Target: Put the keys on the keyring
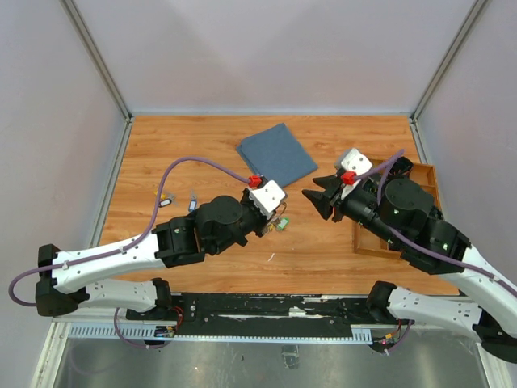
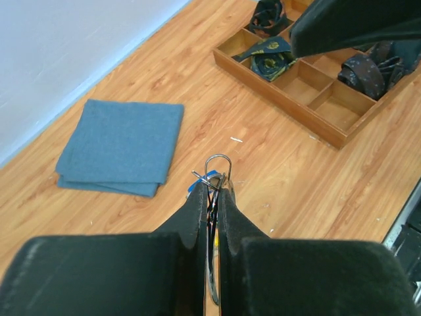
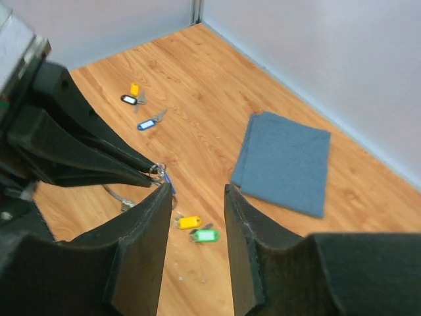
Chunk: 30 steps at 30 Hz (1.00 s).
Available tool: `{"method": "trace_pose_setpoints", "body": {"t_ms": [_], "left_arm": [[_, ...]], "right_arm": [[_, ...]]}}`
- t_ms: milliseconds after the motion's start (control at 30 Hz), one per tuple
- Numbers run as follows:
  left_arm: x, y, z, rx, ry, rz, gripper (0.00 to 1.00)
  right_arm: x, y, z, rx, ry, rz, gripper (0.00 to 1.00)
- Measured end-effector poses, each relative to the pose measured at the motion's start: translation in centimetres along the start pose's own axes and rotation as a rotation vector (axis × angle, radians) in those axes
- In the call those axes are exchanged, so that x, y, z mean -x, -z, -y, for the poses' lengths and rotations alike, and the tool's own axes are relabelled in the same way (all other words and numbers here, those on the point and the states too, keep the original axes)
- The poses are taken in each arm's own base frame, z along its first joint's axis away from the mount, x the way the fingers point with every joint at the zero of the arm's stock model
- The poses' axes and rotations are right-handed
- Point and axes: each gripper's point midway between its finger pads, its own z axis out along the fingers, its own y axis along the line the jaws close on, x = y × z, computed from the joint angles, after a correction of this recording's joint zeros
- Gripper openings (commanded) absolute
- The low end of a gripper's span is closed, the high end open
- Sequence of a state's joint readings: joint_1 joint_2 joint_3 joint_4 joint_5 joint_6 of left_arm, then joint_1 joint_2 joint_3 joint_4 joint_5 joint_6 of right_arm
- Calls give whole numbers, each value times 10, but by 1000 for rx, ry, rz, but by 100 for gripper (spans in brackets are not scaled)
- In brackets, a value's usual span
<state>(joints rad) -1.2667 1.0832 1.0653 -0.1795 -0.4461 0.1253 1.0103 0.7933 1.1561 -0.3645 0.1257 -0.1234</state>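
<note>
My left gripper (image 1: 277,217) (image 2: 212,194) is shut on the keyring (image 2: 212,280), a thin silver wire ring running edge-on between its fingers. A small wire loop (image 2: 218,160) and a blue tag (image 2: 196,187) stick out at its tips. In the right wrist view the left gripper (image 3: 148,168) holds the blue-tagged key (image 3: 166,179), and the ring's curve (image 3: 113,194) hangs below. My right gripper (image 1: 312,196) (image 3: 195,191) is open and empty, just right of the left tips. A yellow-tagged key (image 3: 189,222) and a green-tagged key (image 3: 206,235) (image 1: 282,225) lie on the table beneath.
Three more keys lie far left: yellow tag (image 3: 134,89) (image 1: 166,196), dark tag (image 3: 129,99), blue tag (image 3: 146,124) (image 1: 192,204). A folded blue cloth (image 1: 277,153) (image 2: 118,148) (image 3: 283,161) lies at the back centre. A wooden compartment tray (image 1: 365,242) (image 2: 283,79) stands at the right.
</note>
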Motion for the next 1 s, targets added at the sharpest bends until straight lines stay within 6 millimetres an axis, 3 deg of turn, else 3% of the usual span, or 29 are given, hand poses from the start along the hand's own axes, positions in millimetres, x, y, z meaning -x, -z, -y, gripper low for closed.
{"method": "trace_pose_setpoints", "body": {"t_ms": [133,400,767,1000], "left_arm": [[-4,-1,-5,33,3,-2,0],[-10,-3,-6,51,6,1,0],[-5,-1,-6,44,18,28,1],[-7,-1,-4,29,16,25,0]], "right_arm": [[4,-5,-7,-14,-218,-53,42],[-32,-27,-29,-26,-573,-196,42],[-56,-39,-33,-24,-778,-232,36],[-51,-44,-40,26,-833,-207,31]]}}
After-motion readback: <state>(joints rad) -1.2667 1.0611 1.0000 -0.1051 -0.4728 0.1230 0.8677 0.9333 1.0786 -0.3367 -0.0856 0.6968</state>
